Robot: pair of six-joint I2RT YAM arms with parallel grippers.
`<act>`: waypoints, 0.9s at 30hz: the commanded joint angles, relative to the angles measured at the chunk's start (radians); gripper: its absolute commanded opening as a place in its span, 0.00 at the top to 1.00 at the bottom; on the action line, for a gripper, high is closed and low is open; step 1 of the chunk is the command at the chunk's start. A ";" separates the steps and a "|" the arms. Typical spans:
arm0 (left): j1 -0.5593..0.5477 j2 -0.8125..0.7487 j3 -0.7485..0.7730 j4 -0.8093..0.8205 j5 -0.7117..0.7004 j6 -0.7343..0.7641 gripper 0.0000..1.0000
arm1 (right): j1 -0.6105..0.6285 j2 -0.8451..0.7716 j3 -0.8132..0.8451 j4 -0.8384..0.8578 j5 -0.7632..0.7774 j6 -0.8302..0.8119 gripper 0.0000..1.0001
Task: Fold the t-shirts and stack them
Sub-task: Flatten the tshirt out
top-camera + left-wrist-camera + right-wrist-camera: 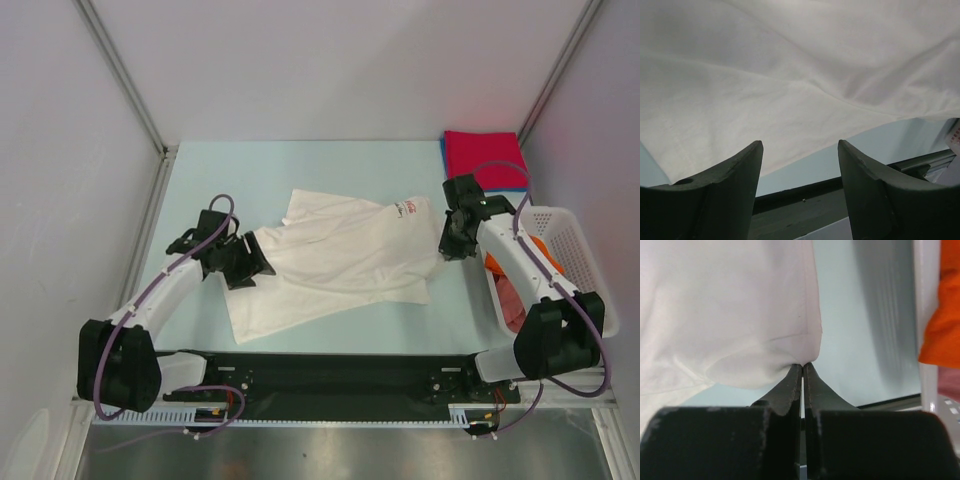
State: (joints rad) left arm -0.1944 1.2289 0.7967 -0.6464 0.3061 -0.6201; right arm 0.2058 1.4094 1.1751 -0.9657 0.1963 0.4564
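pale blue tabletop (300, 160), white walls around. nearest, the white t-shirt (340, 255) with a small red logo lies spread and rumpled. the left pincer (248, 265) stands open at its left edge; the right pincer (802, 365) is pinched tight on its right hem. beside that, a white lattice basket (575, 250) holds an orange tee (940, 315). far right, a folded red tee (483, 158) lies on a blue tee (512, 188).

The top camera looks steeply down from above the near edge over the whole table (300, 160). Both wrist cameras sit low and close, facing the white t-shirt (340, 260), shared by all three views.
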 commanded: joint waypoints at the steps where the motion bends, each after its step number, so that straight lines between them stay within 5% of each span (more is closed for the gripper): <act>1: 0.004 -0.008 0.045 -0.002 -0.028 0.022 0.32 | -0.003 -0.026 0.024 -0.169 0.064 -0.059 0.99; 7: 0.007 0.021 0.050 -0.004 -0.039 0.023 0.32 | -0.037 -0.029 0.037 -0.177 0.130 -0.097 0.96; 14: 0.007 0.044 0.052 -0.018 -0.073 0.020 0.32 | -0.029 0.059 0.231 -0.222 0.295 -0.176 0.95; 20: 0.009 0.069 0.039 -0.016 -0.076 0.017 0.32 | -0.017 0.128 0.253 -0.202 0.242 -0.171 0.54; 23: 0.007 0.092 0.029 -0.010 -0.062 0.007 0.28 | 0.056 0.122 0.285 -0.156 0.164 -0.194 0.46; 27: -0.014 0.162 0.013 -0.007 -0.078 -0.019 0.19 | 0.150 0.195 0.268 -0.052 -0.132 -0.153 0.37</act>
State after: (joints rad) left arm -0.1951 1.3468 0.8082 -0.6601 0.2382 -0.6243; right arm 0.2962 1.5543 1.4136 -1.1122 0.2924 0.2874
